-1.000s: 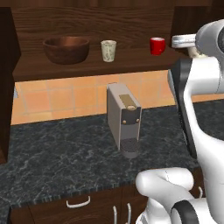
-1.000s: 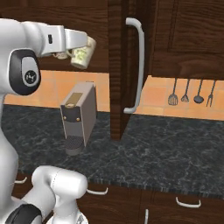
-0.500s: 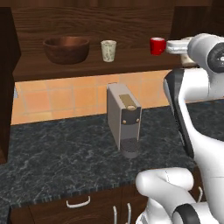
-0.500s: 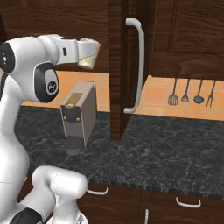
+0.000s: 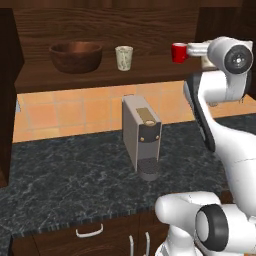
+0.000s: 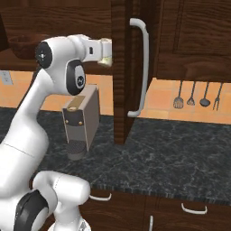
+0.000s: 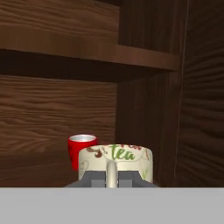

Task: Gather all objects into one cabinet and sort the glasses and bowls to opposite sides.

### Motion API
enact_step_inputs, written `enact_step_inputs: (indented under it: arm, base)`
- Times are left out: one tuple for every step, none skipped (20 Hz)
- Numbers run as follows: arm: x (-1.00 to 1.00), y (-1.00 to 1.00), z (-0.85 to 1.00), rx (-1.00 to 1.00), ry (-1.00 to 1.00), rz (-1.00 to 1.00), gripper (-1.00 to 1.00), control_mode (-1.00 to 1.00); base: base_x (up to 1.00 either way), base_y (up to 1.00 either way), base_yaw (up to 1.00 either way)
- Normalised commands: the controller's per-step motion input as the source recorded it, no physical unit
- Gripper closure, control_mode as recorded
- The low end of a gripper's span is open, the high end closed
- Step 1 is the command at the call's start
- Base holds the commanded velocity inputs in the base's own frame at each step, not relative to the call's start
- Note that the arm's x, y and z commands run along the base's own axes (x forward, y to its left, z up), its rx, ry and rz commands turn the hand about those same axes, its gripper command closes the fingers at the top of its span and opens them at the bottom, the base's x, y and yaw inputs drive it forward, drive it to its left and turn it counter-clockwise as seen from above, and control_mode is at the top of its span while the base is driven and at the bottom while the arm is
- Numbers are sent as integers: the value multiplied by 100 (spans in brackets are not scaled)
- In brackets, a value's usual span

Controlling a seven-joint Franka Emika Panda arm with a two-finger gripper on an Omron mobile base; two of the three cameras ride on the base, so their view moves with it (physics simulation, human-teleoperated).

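Reaching farther than a second ago, the arm now has its end effector (image 7: 112,178) inside the cabinet (image 5: 100,80) at the shelf's right end, clamped on a cream mug (image 7: 116,162). Set it down gently, clear of the red mug (image 7: 81,150) just behind.

one legible marking: the word "tea" in green letters on the cream mug (image 7: 116,162), just in front of the red mug (image 7: 81,148). no other readable text.
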Motion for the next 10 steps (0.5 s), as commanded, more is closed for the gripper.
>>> enact_step_inputs:
  arm:
    - [64, -29, 0, 1, 8, 0, 100, -100]
    - [67, -14, 0, 0, 8, 0, 100, -100]
    - [65, -10, 0, 0, 1, 0, 100, -100]
    - [61, -11, 0, 2, 0, 0, 100, -100]
    - [64, -3, 0, 0, 0, 0, 100, -100]
    - [61, -2, 0, 0, 0, 0, 100, -100]
    - [58, -6, 0, 1, 0, 0, 100, -100]
    - [48, -5, 0, 1, 0, 0, 100, -100]
    - [37, -14, -9, 1, 0, 1, 100, -100]
    - [30, -28, -19, 2, 0, 3, 100, -100]
  base:
    - [0, 0, 0]
    - [0, 0, 0]
    - [0, 0, 0]
    - [0, 0, 0]
    - [0, 0, 0]
    - [0, 0, 0]
    - [0, 0, 0]
    - [0, 0, 0]
    - [0, 0, 0]
    - [0, 0, 0]
